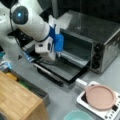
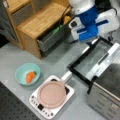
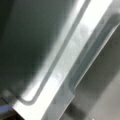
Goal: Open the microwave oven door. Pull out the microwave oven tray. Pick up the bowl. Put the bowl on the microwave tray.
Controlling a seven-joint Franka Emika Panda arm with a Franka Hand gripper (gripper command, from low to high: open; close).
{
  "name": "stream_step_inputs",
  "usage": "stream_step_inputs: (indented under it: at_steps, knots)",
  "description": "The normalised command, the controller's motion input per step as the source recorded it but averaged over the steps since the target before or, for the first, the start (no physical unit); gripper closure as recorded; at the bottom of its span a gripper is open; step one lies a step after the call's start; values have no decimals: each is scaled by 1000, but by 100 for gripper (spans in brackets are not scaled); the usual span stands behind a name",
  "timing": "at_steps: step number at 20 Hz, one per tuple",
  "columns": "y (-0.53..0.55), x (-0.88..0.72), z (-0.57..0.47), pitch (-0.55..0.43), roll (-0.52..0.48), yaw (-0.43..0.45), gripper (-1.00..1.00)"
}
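The silver microwave oven (image 1: 105, 37) (image 2: 107, 97) shows in both front views. Its door (image 1: 65, 70) (image 2: 91, 62) is folded down flat, dark glass facing up. My gripper (image 1: 58, 46) (image 2: 88, 35), with blue fingers, hangs over the door at the oven mouth. In the wrist view a pale metal edge (image 3: 62, 72) runs beside dark glass. I cannot tell the tray apart from the door and the oven mouth. The teal bowl (image 1: 77, 116) (image 2: 27, 74) sits on the table away from the gripper, with an orange piece (image 2: 30, 76) in it.
A white flat appliance (image 1: 107, 113) (image 2: 37, 102) with a pink disc (image 1: 100, 97) (image 2: 51, 94) on it stands between the bowl and the oven. A wooden shelf unit (image 1: 20, 100) (image 2: 37, 20) with a dark open drawer stands beside the arm.
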Motion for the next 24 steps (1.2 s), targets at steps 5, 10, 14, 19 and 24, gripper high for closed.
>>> stream_step_inputs:
  at_steps: [5,10,14,19,24]
  knots:
    - [-105,174,320,107,-360,-70,-100]
    - [-113,281,255,170,-269,22,-100]
    - [-135,386,205,189,-230,16,-100]
    - [-202,467,233,216,-242,-7,-100]
    - [-311,550,207,252,-223,-28,-100]
